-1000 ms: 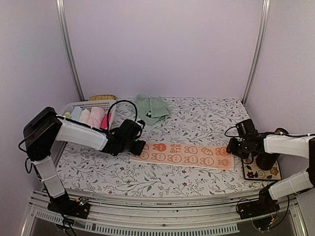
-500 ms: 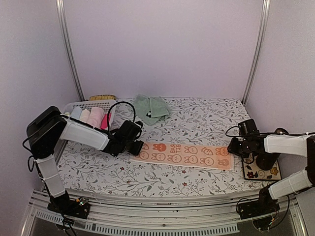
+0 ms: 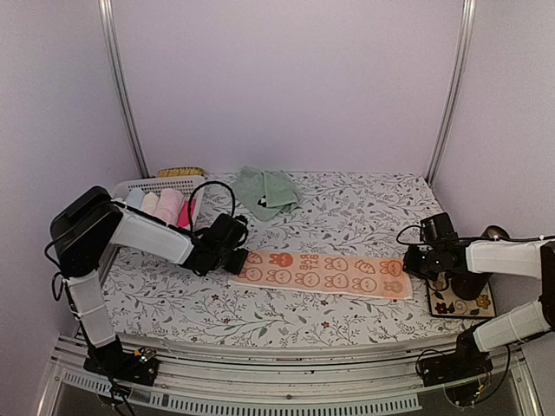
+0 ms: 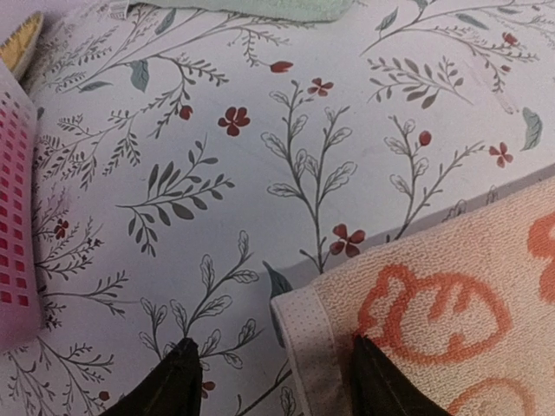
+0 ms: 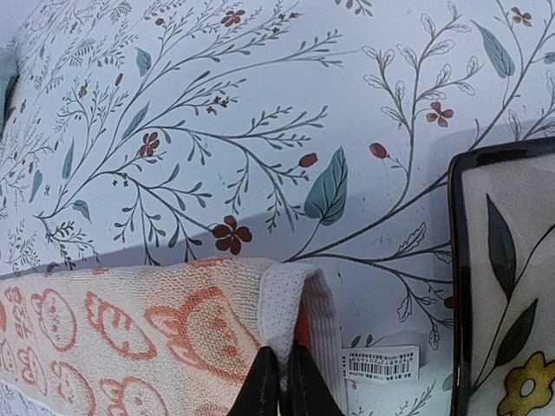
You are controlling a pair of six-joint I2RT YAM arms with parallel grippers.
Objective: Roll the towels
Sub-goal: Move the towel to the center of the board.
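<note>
Between my left tool's spread tips sits the orange towel's corner; my right tool pinches the opposite end. I should clamp squarely on the hem, cloth taut.

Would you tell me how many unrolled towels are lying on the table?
2. The long orange patterned cloth towel lies flat across the middle; the pale mint green cloth towel sits crumpled at the back.
</note>
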